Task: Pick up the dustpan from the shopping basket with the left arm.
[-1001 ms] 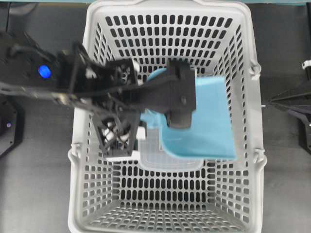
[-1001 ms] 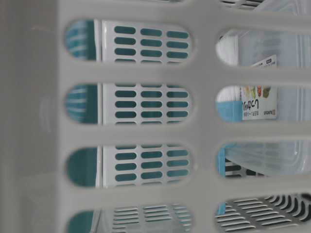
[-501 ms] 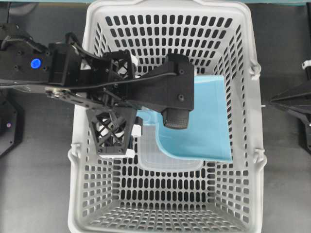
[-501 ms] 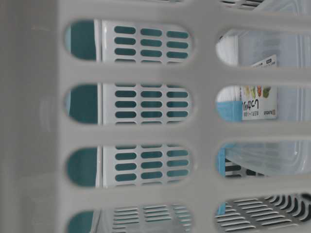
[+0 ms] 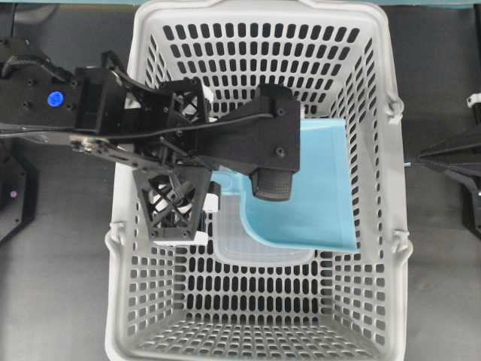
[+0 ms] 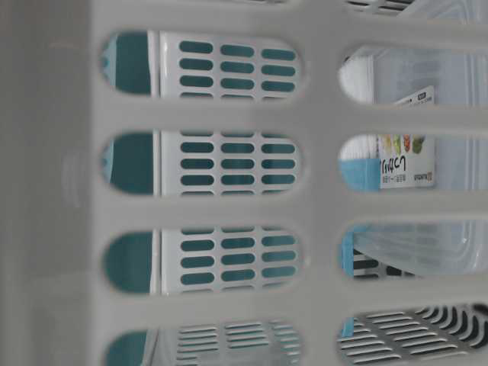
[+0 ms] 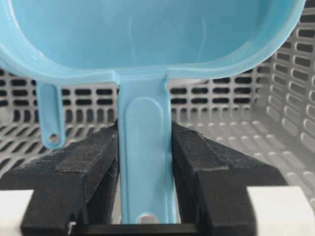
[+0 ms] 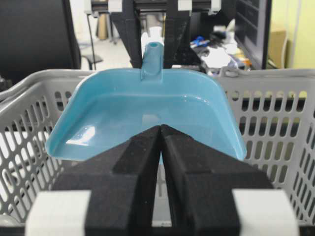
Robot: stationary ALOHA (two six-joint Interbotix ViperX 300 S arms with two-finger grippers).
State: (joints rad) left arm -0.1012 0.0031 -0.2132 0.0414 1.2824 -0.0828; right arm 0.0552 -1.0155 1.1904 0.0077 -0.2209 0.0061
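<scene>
The light blue dustpan [image 5: 319, 188] hangs over the middle of the grey shopping basket [image 5: 259, 9], held by its thin handle [image 7: 145, 157]. My left gripper [image 7: 144, 135] is shut on that handle, one black finger pressed on each side. In the overhead view the left arm's wrist covers the gripper and handle. In the right wrist view the dustpan [image 8: 147, 113] sits tilted, level with the basket rim, pan facing the camera. My right gripper [image 8: 161, 129] is shut and empty, outside the basket's right wall [image 5: 422, 158].
A clear plastic container [image 5: 263, 252] lies on the basket floor under the dustpan; its label shows in the table-level view [image 6: 406, 145]. A second thin blue handle with a hole [image 7: 49, 120] hangs left of the held handle. The left arm reaches in over the basket's left wall.
Over the last second the left arm rose a little with the dustpan in its grip; in the last half second it barely moved. The right arm stayed still.
</scene>
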